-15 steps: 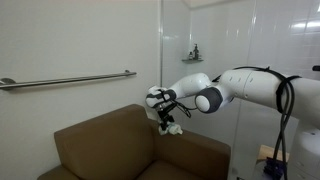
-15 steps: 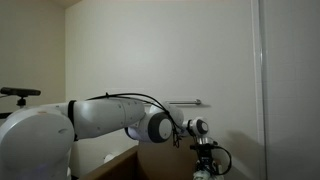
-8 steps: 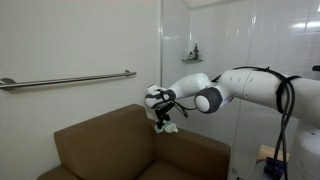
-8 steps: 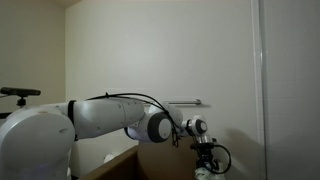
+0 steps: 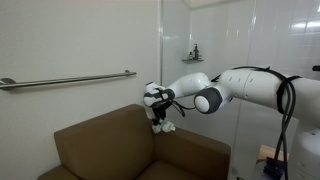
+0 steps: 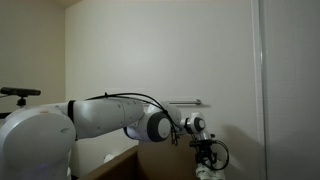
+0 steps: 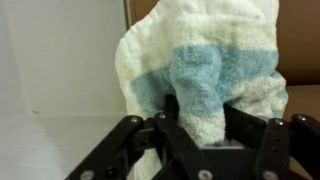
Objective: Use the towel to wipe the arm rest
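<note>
The towel (image 7: 200, 60), whitish with a pale blue-green band, fills the wrist view, and a fold of it hangs between my fingers. My gripper (image 7: 205, 108) has its jaws parted, with cloth touching both inner faces. In an exterior view my gripper (image 5: 160, 118) points down at the back end of the brown arm rest (image 5: 195, 152), and the towel (image 5: 169, 127) bunches on the padding under it. From the opposite side, my gripper (image 6: 205, 158) shows over the towel (image 6: 211, 172) at the bottom edge.
The taller sofa backrest (image 5: 100, 140) rises just beside my gripper. A grey grab bar (image 5: 70, 80) runs along the wall above it. A glass panel with a small shelf (image 5: 193, 55) stands behind the arm rest. A cart (image 5: 270, 158) sits at the lower right.
The jaws have spread apart from a tight grip. The towel has shifted across and shows more below the fingers. The arm has moved across and slightly up.
</note>
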You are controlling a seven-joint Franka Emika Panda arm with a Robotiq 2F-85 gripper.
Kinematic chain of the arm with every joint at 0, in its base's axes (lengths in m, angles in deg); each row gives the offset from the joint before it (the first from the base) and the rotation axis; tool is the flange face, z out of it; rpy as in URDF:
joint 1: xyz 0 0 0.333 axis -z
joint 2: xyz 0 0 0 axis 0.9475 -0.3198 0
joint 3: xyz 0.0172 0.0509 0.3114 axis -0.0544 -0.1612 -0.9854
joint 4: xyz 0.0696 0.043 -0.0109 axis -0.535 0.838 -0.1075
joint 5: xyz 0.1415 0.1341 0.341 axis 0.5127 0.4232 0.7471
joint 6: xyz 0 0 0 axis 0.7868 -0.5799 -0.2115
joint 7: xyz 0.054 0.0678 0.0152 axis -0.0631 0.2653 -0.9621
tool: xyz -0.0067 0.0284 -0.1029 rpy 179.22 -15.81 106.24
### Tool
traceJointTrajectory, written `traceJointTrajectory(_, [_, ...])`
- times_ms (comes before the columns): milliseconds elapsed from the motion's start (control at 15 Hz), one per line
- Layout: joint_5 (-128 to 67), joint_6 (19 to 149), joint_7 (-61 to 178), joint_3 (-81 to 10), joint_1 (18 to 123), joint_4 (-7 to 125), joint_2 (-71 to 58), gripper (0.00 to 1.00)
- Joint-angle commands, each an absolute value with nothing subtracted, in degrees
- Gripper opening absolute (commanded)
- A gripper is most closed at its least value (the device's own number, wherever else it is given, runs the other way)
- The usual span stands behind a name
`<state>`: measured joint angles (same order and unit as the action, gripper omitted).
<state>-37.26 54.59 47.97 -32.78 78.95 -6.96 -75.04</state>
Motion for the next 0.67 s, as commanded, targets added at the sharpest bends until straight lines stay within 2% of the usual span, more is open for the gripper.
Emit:
traceJointTrajectory(0, [-37.8,53.7,51.0,-31.3,78.6,-8.3,-75.0,0.76])
traceJointTrajectory(200, [-37.6,52.2,50.5,-31.0,78.4,-10.7,-75.0,0.95])
traceJointTrajectory(267, [-37.6,51.9,50.6,-30.9,78.3,-11.5,-75.0,0.99])
traceJointTrajectory(600, [-36.8,50.0,48.0,-31.8,77.8,-12.3,-71.9,1.0])
